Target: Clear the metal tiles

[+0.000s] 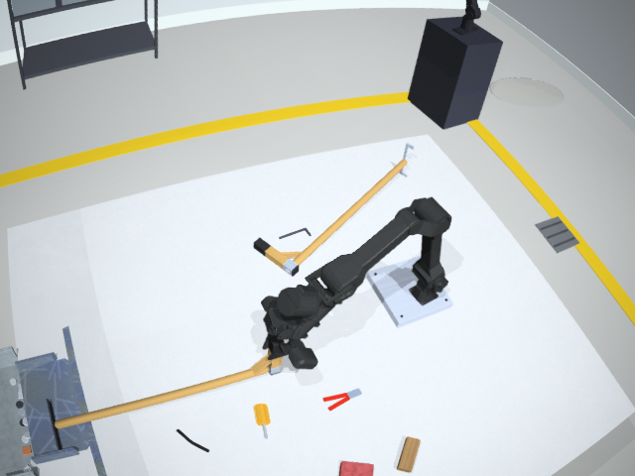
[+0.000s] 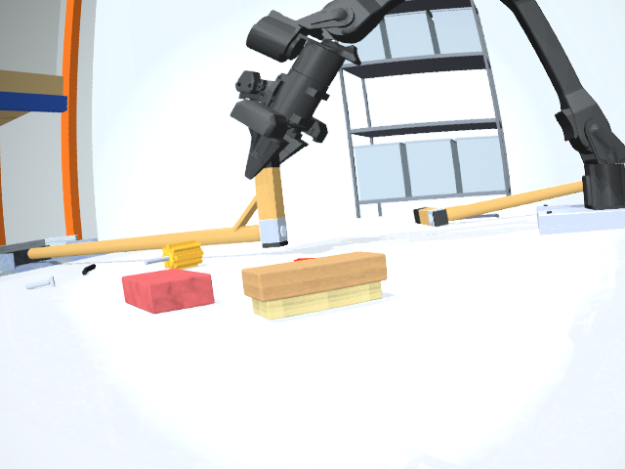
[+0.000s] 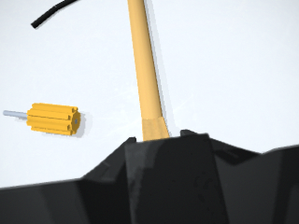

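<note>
The long scraper [image 1: 169,397] [image 2: 151,240] [image 3: 146,70] has a wooden pole and an upright handle. My gripper [image 1: 273,353] [image 2: 264,166] is shut on the handle's top. The handle's foot is low, close to the table. The scraper's black blade [image 1: 54,424] stands across a bluish reflecting surface, probably the steel bench plate [image 1: 38,379], at the left edge of the top view. Beyond the blade, several small round pieces and an orange square piece [image 1: 26,450] lie beside a grey mottled area. I cannot tell clearly whether they are on the plate or in the catch box.
A second long tool [image 1: 353,207] [image 2: 510,199] with a hooked end lies at the back. A hex key [image 1: 295,233], red-handled pliers [image 1: 338,398], a yellow screwdriver [image 1: 262,414] [image 2: 183,254] [image 3: 53,119], a black strip [image 1: 191,441], a red block [image 2: 166,290] and a wooden brush [image 1: 409,453] [image 2: 312,277] lie around.
</note>
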{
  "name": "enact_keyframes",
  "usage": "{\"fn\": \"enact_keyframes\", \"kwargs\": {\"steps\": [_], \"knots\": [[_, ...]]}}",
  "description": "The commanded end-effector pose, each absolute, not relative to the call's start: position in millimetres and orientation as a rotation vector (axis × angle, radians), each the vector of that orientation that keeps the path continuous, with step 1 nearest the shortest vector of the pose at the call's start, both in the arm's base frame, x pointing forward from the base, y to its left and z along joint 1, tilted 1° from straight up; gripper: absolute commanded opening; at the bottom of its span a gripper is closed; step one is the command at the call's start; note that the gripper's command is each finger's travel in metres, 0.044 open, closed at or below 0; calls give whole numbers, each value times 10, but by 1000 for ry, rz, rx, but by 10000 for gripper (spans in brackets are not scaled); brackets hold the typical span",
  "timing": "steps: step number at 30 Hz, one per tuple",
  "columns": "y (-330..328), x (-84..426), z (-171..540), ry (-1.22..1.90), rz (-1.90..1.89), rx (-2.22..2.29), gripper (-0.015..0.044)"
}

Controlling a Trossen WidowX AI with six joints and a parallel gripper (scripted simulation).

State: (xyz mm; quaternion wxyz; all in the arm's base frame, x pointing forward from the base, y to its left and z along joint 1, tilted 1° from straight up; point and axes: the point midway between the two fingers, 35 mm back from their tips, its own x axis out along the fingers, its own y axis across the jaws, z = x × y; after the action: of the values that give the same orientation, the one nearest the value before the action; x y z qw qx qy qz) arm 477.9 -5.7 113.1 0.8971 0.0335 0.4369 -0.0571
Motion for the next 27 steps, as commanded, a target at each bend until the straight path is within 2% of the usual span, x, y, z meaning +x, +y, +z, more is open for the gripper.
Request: {"fn": "enact_keyframes", "kwargs": {"steps": [1,27], "knots": [[-41,4724,1221,881,-118,70,0],[32,4323,1220,880,-118,70,0]]}}
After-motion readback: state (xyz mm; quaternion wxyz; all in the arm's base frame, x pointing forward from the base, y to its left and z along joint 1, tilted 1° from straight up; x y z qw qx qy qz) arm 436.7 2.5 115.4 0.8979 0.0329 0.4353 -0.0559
